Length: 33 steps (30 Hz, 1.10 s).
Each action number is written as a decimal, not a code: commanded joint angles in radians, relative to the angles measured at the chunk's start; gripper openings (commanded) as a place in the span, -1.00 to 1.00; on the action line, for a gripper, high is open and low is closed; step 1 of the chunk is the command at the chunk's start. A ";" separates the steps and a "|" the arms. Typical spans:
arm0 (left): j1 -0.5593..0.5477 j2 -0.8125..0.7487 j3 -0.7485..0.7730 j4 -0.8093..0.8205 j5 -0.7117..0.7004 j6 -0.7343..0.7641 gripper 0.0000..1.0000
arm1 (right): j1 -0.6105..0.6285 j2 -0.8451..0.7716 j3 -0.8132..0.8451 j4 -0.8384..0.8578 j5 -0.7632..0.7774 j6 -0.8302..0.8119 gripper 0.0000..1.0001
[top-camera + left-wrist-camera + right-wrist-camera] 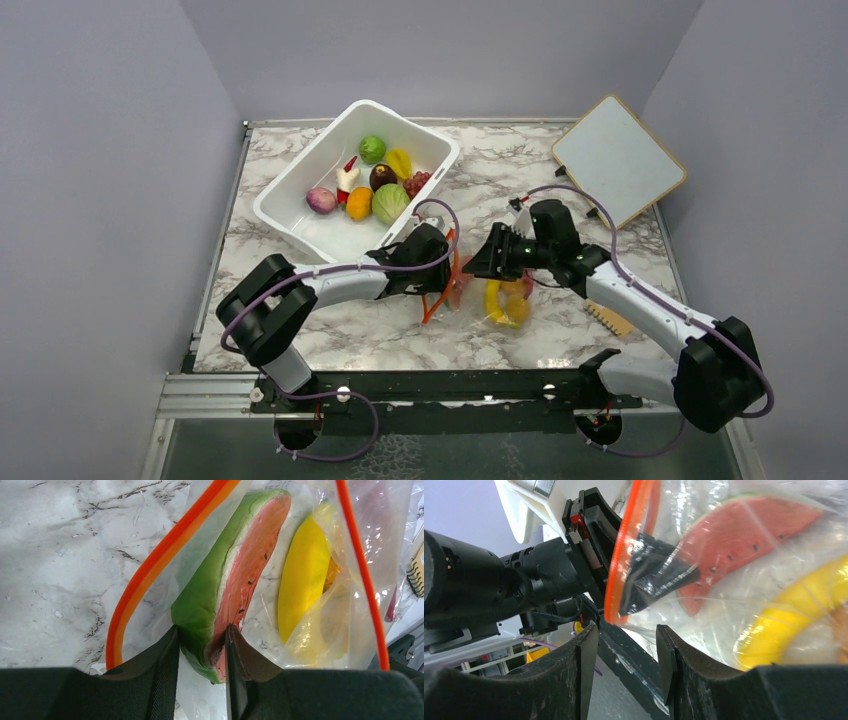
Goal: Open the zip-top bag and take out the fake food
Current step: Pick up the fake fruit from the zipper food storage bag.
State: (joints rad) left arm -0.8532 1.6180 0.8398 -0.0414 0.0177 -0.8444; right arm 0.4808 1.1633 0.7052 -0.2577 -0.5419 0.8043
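From the top camera, your left arm reached low across the table and the left gripper (432, 268) sat at the mouth of the zip-top bag (478, 305). Your right arm bent in from the other side, with the right gripper (492, 256) above the bag, near its open mouth. The bag lay mostly under and in front of the right gripper, a banana (493, 300) showing through it. From there you could not read either jaw gap.

In the left wrist view, your jaws pinched the watermelon slice (235, 575), one finger on its green rind and the other on its pink face. They were inside the bag's open mouth, with the orange zip strip (155, 565) running past on both sides. The banana lay beyond the slice, ahead and right of the jaws.

In the right wrist view, your jaws stood spread with nothing clamped between them. The bag sat just ahead of the tips, and you could not tell whether it touched them.
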 commanded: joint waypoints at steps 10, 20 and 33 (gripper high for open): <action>-0.006 -0.050 -0.001 0.015 -0.012 -0.008 -0.89 | 0.140 0.139 0.120 0.016 0.133 0.083 -0.06; -0.006 -0.072 0.007 -0.008 -0.029 0.009 -0.90 | 0.151 0.180 0.179 -0.126 0.211 0.008 -0.60; -0.006 -0.059 0.110 -0.162 -0.029 0.124 -0.90 | 0.158 0.194 0.211 -0.210 0.271 -0.058 -0.81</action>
State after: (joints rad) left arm -0.8532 1.5707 0.8570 -0.1081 -0.0048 -0.8021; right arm 0.6296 1.3422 0.8761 -0.4152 -0.3355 0.7910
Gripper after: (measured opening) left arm 0.331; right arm 0.098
